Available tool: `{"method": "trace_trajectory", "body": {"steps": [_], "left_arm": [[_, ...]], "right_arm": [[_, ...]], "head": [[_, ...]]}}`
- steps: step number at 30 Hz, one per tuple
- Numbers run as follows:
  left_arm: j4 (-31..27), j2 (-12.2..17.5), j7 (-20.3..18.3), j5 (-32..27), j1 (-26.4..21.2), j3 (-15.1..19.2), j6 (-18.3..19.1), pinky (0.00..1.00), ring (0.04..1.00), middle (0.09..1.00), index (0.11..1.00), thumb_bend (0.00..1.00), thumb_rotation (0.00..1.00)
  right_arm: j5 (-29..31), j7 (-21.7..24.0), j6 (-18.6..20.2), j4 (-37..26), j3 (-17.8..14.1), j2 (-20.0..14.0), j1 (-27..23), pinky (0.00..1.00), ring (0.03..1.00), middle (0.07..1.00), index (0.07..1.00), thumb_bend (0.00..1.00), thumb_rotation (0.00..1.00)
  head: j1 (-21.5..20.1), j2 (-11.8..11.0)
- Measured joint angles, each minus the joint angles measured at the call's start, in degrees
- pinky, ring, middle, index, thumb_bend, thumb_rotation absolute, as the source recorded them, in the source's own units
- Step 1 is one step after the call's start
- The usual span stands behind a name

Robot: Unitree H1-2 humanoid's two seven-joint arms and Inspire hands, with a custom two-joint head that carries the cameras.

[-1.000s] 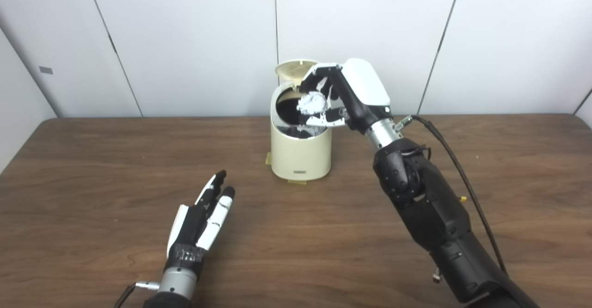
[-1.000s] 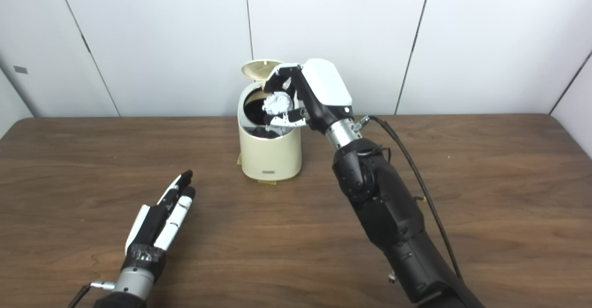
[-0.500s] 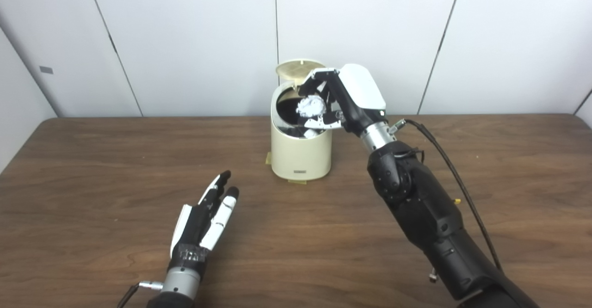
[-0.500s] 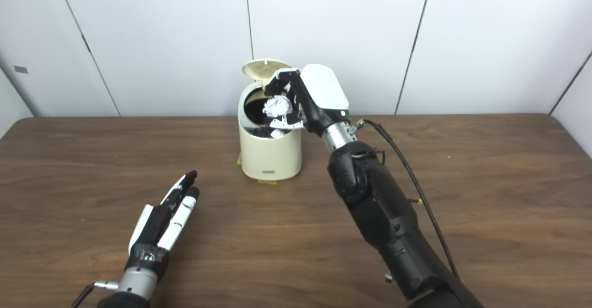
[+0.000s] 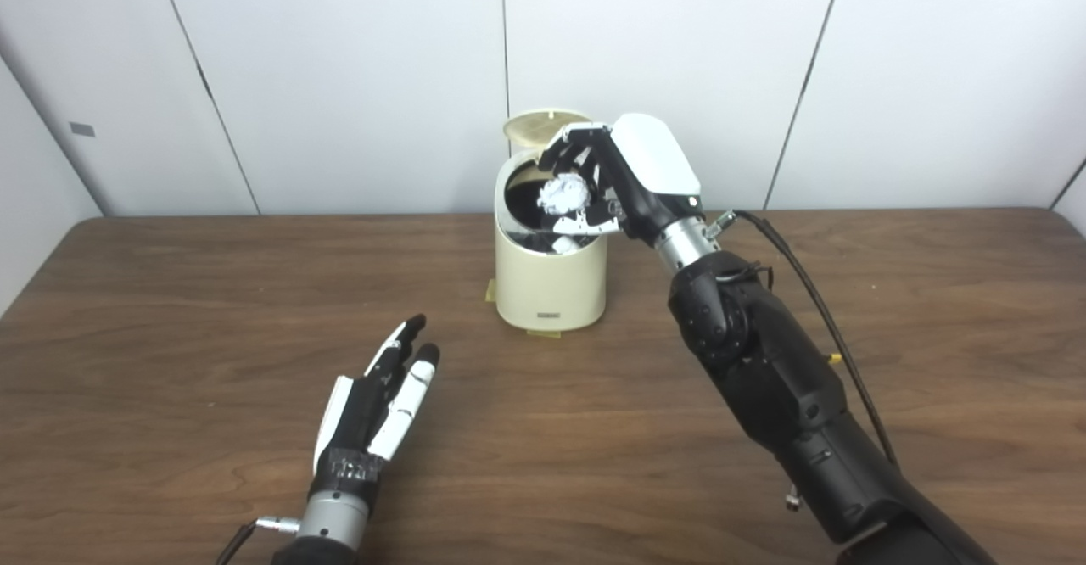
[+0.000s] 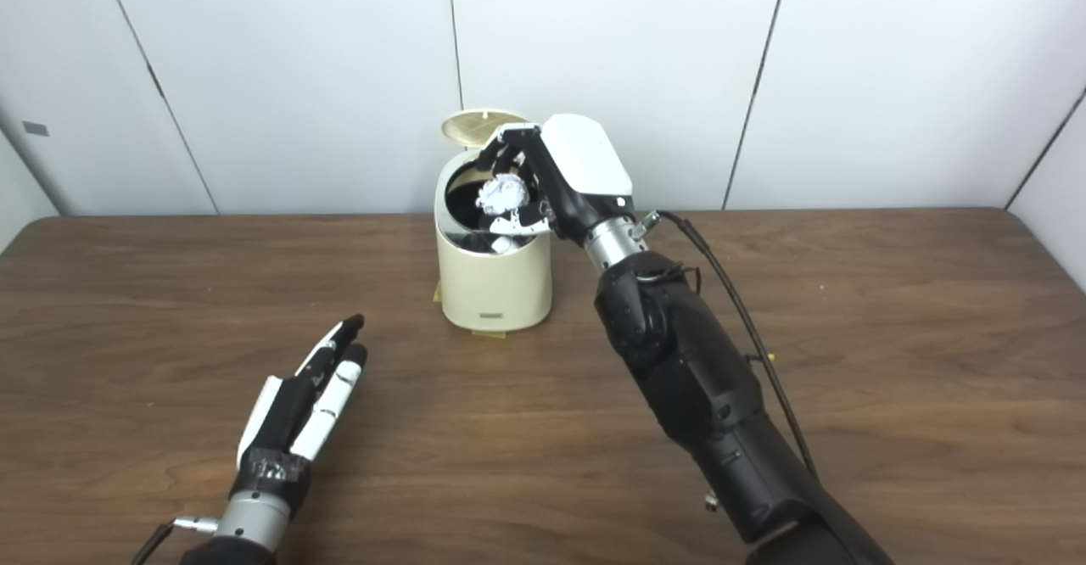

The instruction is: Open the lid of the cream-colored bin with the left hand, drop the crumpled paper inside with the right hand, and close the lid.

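The cream-colored bin (image 5: 550, 281) stands at the back middle of the table, its round lid (image 5: 541, 126) tipped up behind the dark opening. My right hand (image 5: 619, 176) hovers over the opening, shut on the crumpled white paper (image 5: 564, 195), which hangs just above the rim. Another pale scrap (image 5: 562, 245) shows inside the bin. My left hand (image 5: 377, 404) is raised above the table in front and to the left of the bin, fingers straight, holding nothing.
The brown wooden table (image 5: 170, 310) spans the view, with white wall panels behind it. A black cable (image 5: 814, 293) trails along my right forearm. Small yellow tabs (image 5: 492, 292) stick out under the bin's base.
My right hand has shifted a little left and lower, carrying the paper further over the bin's opening. The left hand has barely moved.
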Motion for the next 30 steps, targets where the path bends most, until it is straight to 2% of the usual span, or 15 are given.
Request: {"method": "trace_trajectory", "body": {"steps": [2,4,9,19,21,22,23,24,26,30], "left_arm": [[0.0,-0.02,0.0,0.07,0.01,-0.02,0.0,1.0,0.99,0.983,0.971,0.56,0.8],[-0.01,-0.04,0.0,0.25,0.03,-0.1,0.0,1.0,0.992,0.982,0.972,0.56,0.81],[-0.01,-0.11,0.0,0.33,0.04,-0.1,0.0,1.0,0.995,0.983,0.967,0.58,0.8],[0.0,-0.26,0.03,0.43,0.04,-0.11,-0.05,0.99,0.982,0.976,0.967,0.56,0.79],[-0.01,-0.28,0.02,0.4,0.04,-0.09,-0.05,1.0,0.995,0.985,0.971,0.56,0.8],[-0.01,-0.29,0.0,0.41,0.04,-0.1,-0.05,1.0,0.998,0.987,0.971,0.56,0.8],[-0.01,-0.31,-0.01,0.41,0.04,-0.11,-0.05,1.0,0.999,0.99,0.973,0.56,0.8],[-0.01,-0.31,-0.03,0.4,0.04,-0.11,-0.06,1.0,1.0,0.989,0.972,0.56,0.8],[0.0,-0.32,-0.07,0.36,0.04,-0.1,-0.12,1.0,1.0,0.989,0.97,0.57,0.79],[0.0,-0.34,-0.07,0.36,0.03,-0.09,-0.15,1.0,1.0,0.992,0.971,0.57,0.8]], "right_arm": [[-0.35,-0.02,0.49,-0.25,0.37,-0.05,0.0,0.51,0.616,0.695,0.668,0.89,0.03],[-0.9,-0.09,0.61,-0.53,0.82,-0.24,0.0,0.54,0.636,0.699,0.674,0.91,0.04],[-0.98,0.07,0.75,-0.86,1.16,-0.41,0.01,0.58,0.663,0.702,0.675,0.91,0.05],[-1.08,-0.06,1.17,-0.96,1.46,-0.46,0.01,0.55,0.634,0.664,0.639,0.89,0.04],[-0.98,-0.22,1.12,-0.95,1.45,-0.46,0.02,0.48,0.555,0.608,0.603,0.84,0.01],[-0.8,-0.32,1.04,-0.95,1.41,-0.45,0.04,0.45,0.515,0.545,0.552,0.69,0.0],[-0.43,-0.48,0.84,-0.94,1.3,-0.43,0.12,0.41,0.457,0.527,0.536,0.6,0.0],[0.21,-0.7,0.48,-0.91,1.01,-0.36,0.28,0.39,0.426,0.517,0.528,0.56,0.0],[1.35,-2.13,-0.83,-0.79,0.44,-0.18,0.91,0.36,0.403,0.503,0.513,0.51,0.0],[2.41,-4.9,-3.95,-0.24,-0.29,0.07,2.26,0.35,0.394,0.503,0.507,0.5,0.0]], "head": [[0.0,0.09],[0.18,0.09],[0.26,0.09],[0.44,0.09],[0.44,0.09],[0.44,0.09],[0.44,0.09],[0.44,0.09],[0.44,0.09],[0.0,0.18]]}}
